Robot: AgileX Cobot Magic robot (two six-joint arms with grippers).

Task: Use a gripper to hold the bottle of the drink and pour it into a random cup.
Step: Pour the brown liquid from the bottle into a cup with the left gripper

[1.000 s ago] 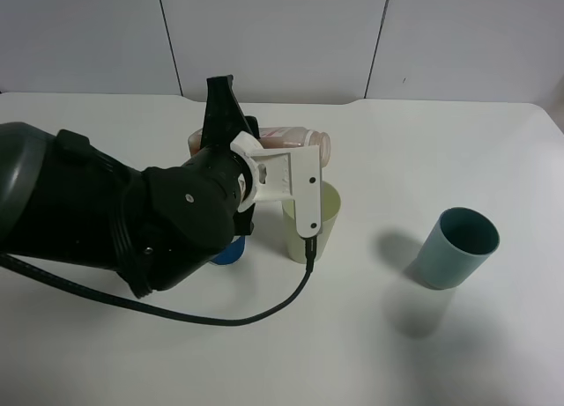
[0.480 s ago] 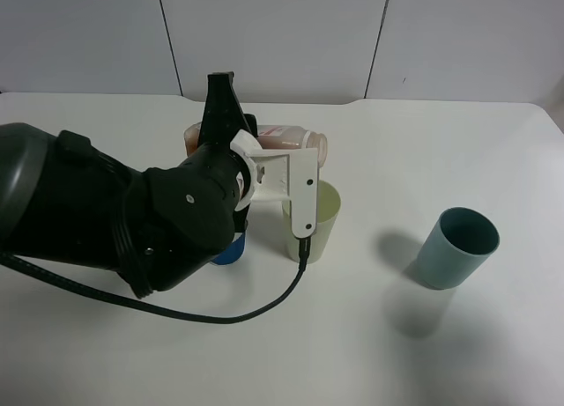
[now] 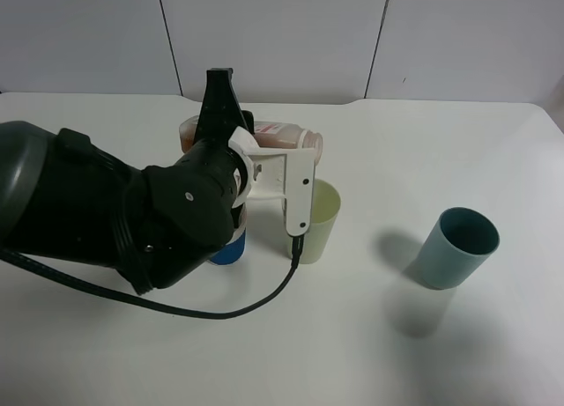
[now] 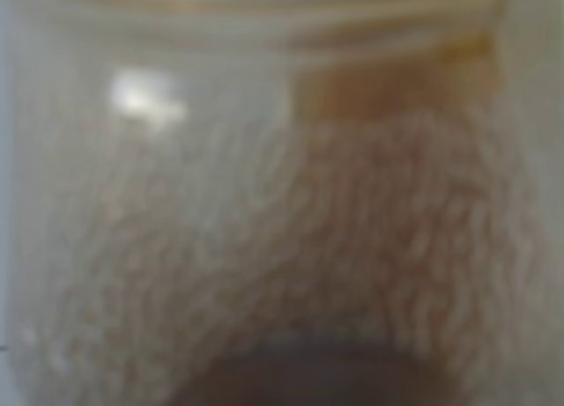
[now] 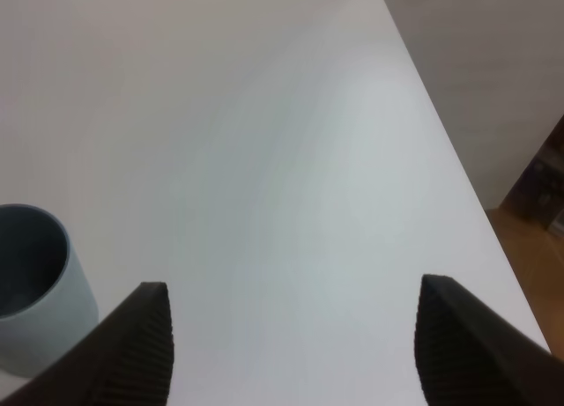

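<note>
Since a second ago the left gripper and the bottle have drifted slightly leftward. The gripper is clamped on the bottle, which lies nearly level in the air with its neck above the yellow-green cup. Brown drink shows at the base end. A blue cup stands under the arm. The right gripper hangs with its jaws apart beside the teal tumbler.

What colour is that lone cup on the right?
The lone cup is teal; exterior high view shows it best.
</note>
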